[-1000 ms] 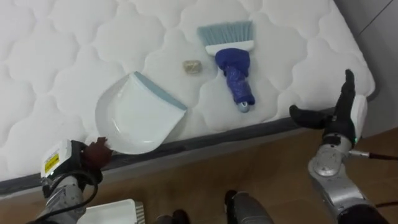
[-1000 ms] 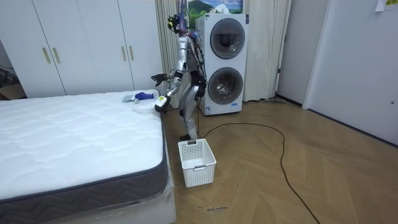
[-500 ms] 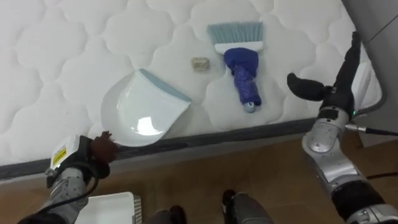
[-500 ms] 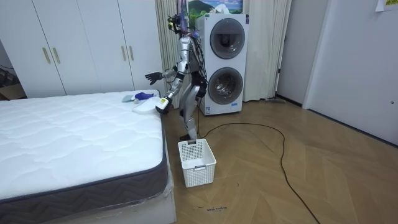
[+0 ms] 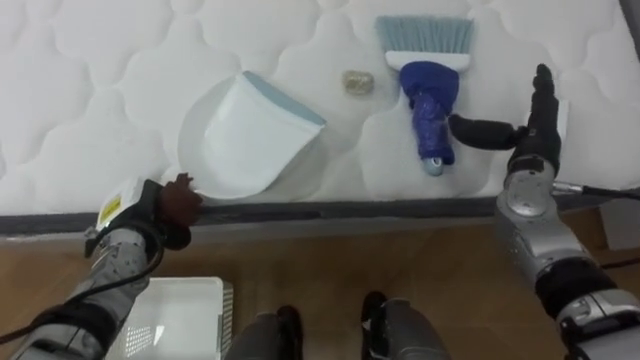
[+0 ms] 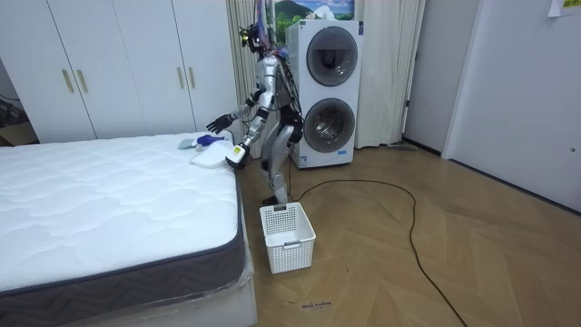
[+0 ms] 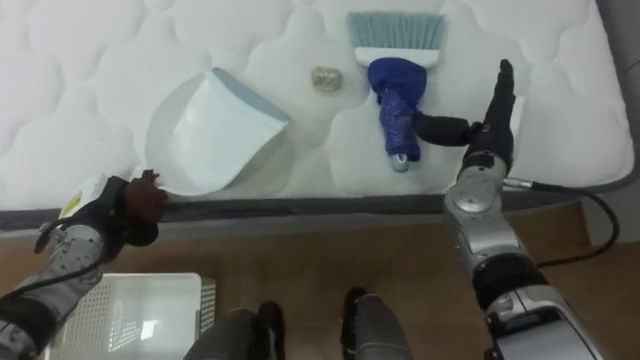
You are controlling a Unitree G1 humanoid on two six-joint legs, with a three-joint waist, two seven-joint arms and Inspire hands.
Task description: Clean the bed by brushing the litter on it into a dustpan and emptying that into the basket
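Note:
On the white quilted mattress (image 5: 90, 80) lies a white dustpan (image 5: 245, 135) with a pale blue lip. My left hand (image 5: 170, 205) is at the bed's edge, its dark fingers curled on the pan's near end. A small crumpled scrap (image 5: 355, 81) lies between the pan and a brush (image 5: 428, 90) with a blue handle and pale blue bristles. My right hand (image 5: 530, 135) is held upright and open just right of the brush handle, thumb stretched toward the handle's end and apart from it.
A white slatted basket (image 5: 175, 320) stands on the wooden floor by my feet, beside the bed (image 6: 109, 209). In the room view I stand at the bed's far corner. Two stacked washing machines (image 6: 329, 91) are behind me and white wardrobes (image 6: 118, 64) line the wall.
My right arm has come inward, bringing the open hand over the mattress edge next to the brush handle. The left hand has stayed at the dustpan. The eye view has shifted.

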